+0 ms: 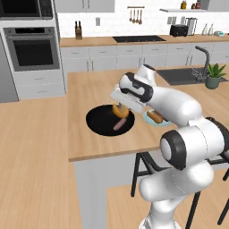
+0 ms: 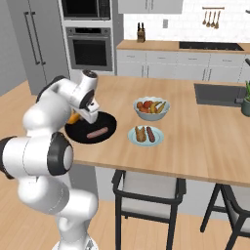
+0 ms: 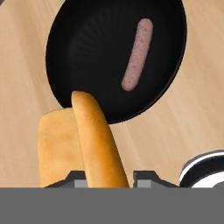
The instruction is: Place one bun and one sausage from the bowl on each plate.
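Gripper (image 3: pixel 105 177) clamped on a bun (image 3: pixel 94 140), lifted above the black bowl (image 1: pixel 99 121).

The white arm bends forward over the wooden counter (image 2: pixel 205 141), wrist tipped down, hand hanging over the bowl's near rim. The held bun is golden-orange, oblong and split, one half between the fingers, the other outside the left finger. One pinkish-brown sausage (image 3: pixel 137 54) lies in the bowl. Beside the bowl, one pale blue plate (image 2: pixel 146 141) carries one bun and one sausage; a grey fruit bowl (image 2: pixel 152 110) stands beyond that plate.
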### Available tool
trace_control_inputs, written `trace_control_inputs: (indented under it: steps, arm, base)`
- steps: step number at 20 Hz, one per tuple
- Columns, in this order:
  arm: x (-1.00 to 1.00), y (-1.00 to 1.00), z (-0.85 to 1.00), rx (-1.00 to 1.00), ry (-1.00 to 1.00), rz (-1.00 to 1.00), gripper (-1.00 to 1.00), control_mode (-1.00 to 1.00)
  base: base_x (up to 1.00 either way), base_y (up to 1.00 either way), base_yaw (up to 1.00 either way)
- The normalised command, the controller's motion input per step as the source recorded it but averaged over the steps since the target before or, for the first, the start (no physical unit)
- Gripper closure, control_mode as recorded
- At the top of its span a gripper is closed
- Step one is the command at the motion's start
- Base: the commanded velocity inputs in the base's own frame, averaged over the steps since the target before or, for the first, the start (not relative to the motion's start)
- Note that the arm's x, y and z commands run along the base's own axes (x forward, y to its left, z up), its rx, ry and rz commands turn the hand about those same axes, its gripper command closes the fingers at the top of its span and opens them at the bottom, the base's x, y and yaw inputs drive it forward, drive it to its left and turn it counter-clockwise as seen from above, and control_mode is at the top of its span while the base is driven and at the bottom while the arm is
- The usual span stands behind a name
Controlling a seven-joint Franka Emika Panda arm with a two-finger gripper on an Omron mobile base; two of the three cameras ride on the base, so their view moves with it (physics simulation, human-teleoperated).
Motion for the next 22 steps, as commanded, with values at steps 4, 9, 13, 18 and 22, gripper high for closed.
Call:
trace_control_inputs:
  steps: [4,9,13,18,22]
  arm:
    - [-0.10,-0.28,0.38,-0.01,-0.06,0.29,1.00,-1.00]
    - [-0.14,-0.06,0.39,-0.02,-0.01,0.21,1.00,-1.00]
    - [-0.28,-0.06,0.07,-0.16,-0.07,-0.03,1.00,-1.00]
    - [-0.34,-0.43,0.00,-0.24,-0.15,-0.01,1.00,-1.00]
    - [-0.60,-0.67,0.00,-0.19,-0.12,0.00,1.00,-1.00]
  base:
    - [0.00,0.00,0.00]
    - [0.00,0.00,0.00]
    - [0.00,0.00,0.00]
    - [0.00,0.00,0.00]
    - [0.00,0.00,0.00]
